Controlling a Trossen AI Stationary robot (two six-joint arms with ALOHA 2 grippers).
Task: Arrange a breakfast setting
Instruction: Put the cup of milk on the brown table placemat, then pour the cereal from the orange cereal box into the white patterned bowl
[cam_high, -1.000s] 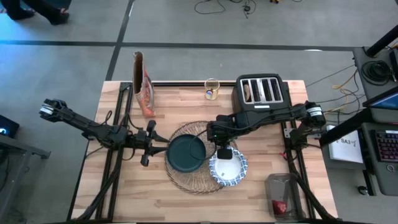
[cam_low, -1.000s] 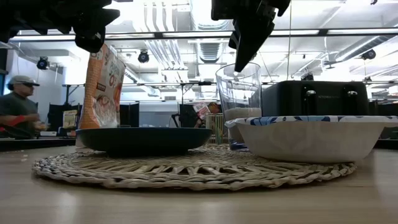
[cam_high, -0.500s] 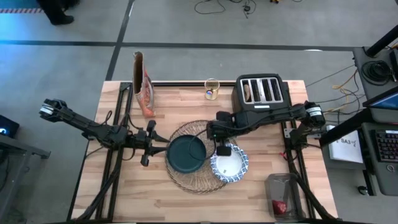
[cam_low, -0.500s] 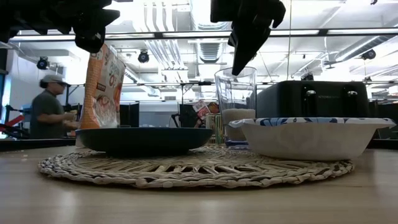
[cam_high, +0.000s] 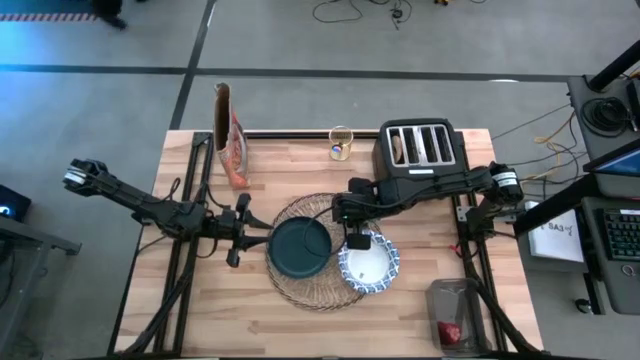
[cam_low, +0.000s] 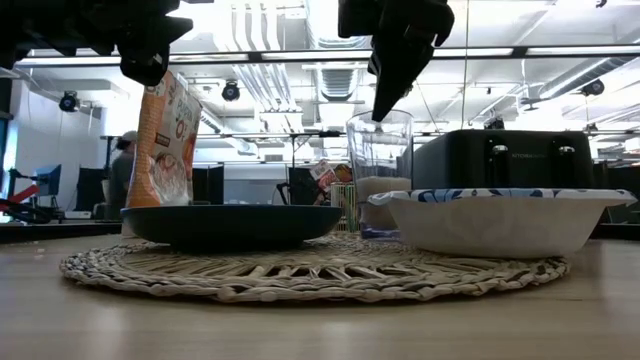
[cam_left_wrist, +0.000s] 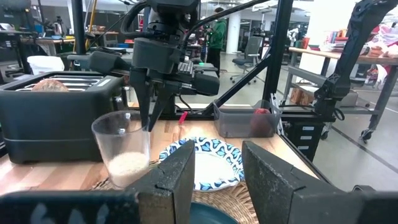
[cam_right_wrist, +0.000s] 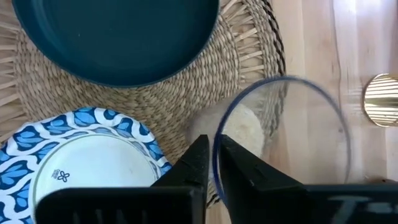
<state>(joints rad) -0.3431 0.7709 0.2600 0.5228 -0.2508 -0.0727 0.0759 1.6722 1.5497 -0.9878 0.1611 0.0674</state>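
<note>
Breakfast setting pieces sat on the woven placemat (cam_high: 300, 291). The idle left gripper (cam_high: 258, 237) hovered at the mat's 9 o'clock with its fingers apart and empty. The dark teal plate (cam_high: 300, 248) lay just beside it. The small clear glass (cam_left_wrist: 123, 149) stood upright at the plate's 2 o'clock, on the mat's edge at the 11 o'clock of the patterned bowl (cam_high: 368, 266). The right gripper (cam_left_wrist: 149, 121), by far the nearer, hung directly above, pinching the rim with one finger inside and one outside. Any release would call for a straight lift along the glass's vertical axis. From overhead the arm hid the glass; the right wrist view showed the pinched rim.
</note>
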